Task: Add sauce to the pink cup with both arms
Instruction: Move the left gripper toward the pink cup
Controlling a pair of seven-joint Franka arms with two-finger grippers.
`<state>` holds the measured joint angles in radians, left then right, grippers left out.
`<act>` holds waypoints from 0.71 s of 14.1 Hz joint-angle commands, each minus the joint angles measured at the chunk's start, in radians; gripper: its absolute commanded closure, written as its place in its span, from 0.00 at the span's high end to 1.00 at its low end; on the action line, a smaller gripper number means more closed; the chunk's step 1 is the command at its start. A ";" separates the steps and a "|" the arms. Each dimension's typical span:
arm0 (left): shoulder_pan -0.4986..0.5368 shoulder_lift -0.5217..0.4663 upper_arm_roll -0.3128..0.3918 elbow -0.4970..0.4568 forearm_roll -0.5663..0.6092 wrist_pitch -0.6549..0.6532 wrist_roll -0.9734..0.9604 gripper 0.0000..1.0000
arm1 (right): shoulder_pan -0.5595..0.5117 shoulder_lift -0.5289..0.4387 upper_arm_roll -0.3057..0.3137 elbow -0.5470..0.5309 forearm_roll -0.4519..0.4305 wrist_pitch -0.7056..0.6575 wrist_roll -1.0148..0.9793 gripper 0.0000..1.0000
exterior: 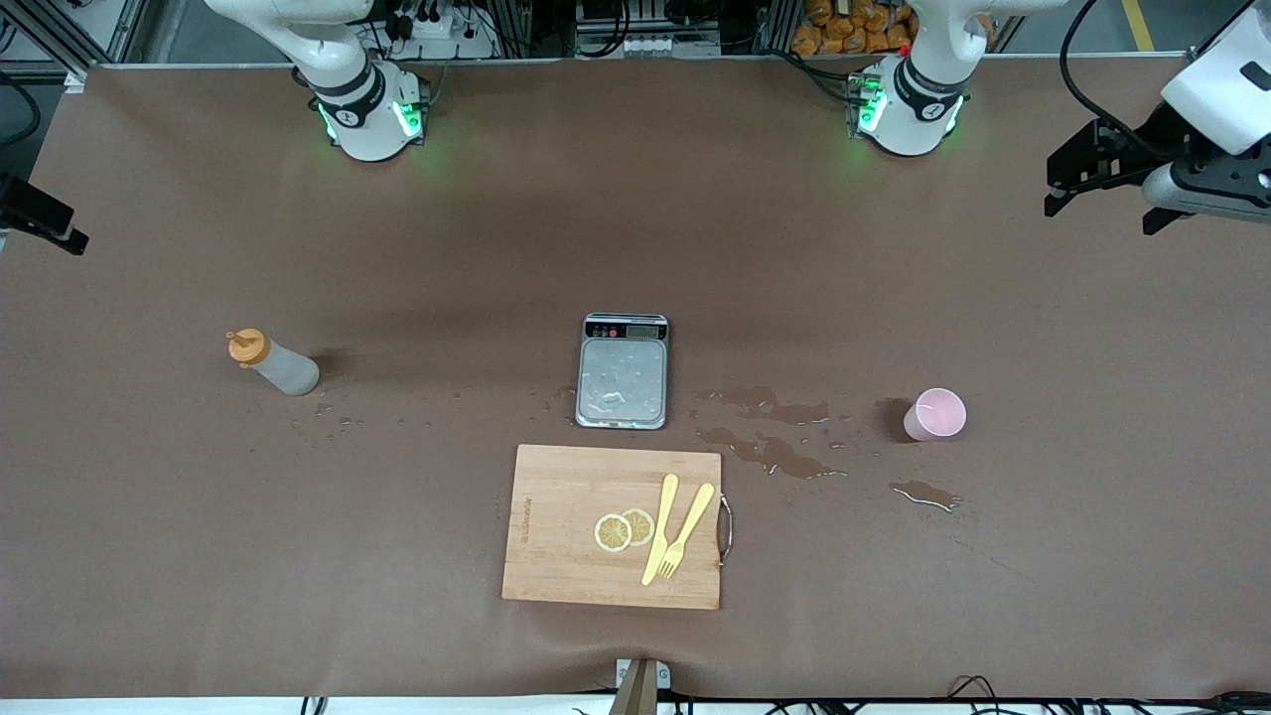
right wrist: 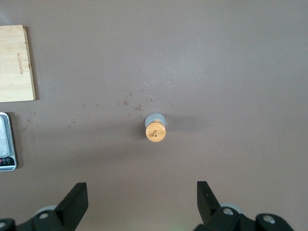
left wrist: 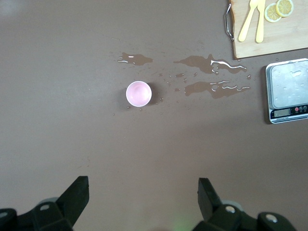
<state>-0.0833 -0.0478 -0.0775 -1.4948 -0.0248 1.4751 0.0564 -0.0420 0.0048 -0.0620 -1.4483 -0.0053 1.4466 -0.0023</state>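
The sauce bottle (exterior: 273, 363), translucent grey-white with an orange cap, stands upright on the table toward the right arm's end. In the right wrist view it (right wrist: 155, 129) shows from above. The right gripper (right wrist: 142, 202) is open and empty, high over the table near the bottle. The pink cup (exterior: 934, 414) stands upright toward the left arm's end and also shows in the left wrist view (left wrist: 139, 93). The left gripper (exterior: 1102, 212) is open and empty, raised over the table's edge at the left arm's end; its fingers spread wide in its wrist view (left wrist: 143, 197).
A small scale (exterior: 623, 370) sits mid-table. A wooden cutting board (exterior: 556, 536) lies nearer the front camera, with two lemon slices (exterior: 624, 529) and a yellow fork and knife (exterior: 678, 531). Spilled liquid (exterior: 770, 452) lies between scale and cup.
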 commanded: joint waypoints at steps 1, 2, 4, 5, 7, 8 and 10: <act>-0.004 -0.023 -0.004 -0.007 -0.021 -0.016 -0.018 1.00 | -0.018 0.006 0.008 0.023 0.010 -0.014 0.005 1.00; -0.004 -0.021 -0.008 -0.004 -0.021 -0.016 -0.021 1.00 | -0.018 0.007 0.008 0.023 0.010 -0.015 0.005 1.00; 0.005 -0.021 -0.007 -0.002 -0.021 -0.016 -0.012 1.00 | -0.018 0.006 0.008 0.023 0.010 -0.015 0.005 1.00; 0.005 -0.018 -0.005 -0.001 -0.021 -0.016 -0.013 1.00 | -0.018 0.006 0.008 0.023 0.010 -0.015 0.004 1.00; 0.005 -0.020 -0.005 -0.001 -0.021 -0.016 -0.013 1.00 | -0.024 0.011 0.008 0.023 0.011 -0.014 -0.001 1.00; 0.004 -0.020 -0.008 -0.001 -0.020 -0.016 -0.016 1.00 | -0.033 0.012 0.008 0.023 0.013 -0.014 -0.001 1.00; -0.004 -0.017 -0.013 -0.001 -0.004 -0.019 -0.020 1.00 | -0.036 0.017 0.008 0.022 0.011 -0.014 0.004 1.00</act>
<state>-0.0839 -0.0503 -0.0838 -1.4948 -0.0249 1.4720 0.0560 -0.0565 0.0072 -0.0635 -1.4481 -0.0046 1.4465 -0.0023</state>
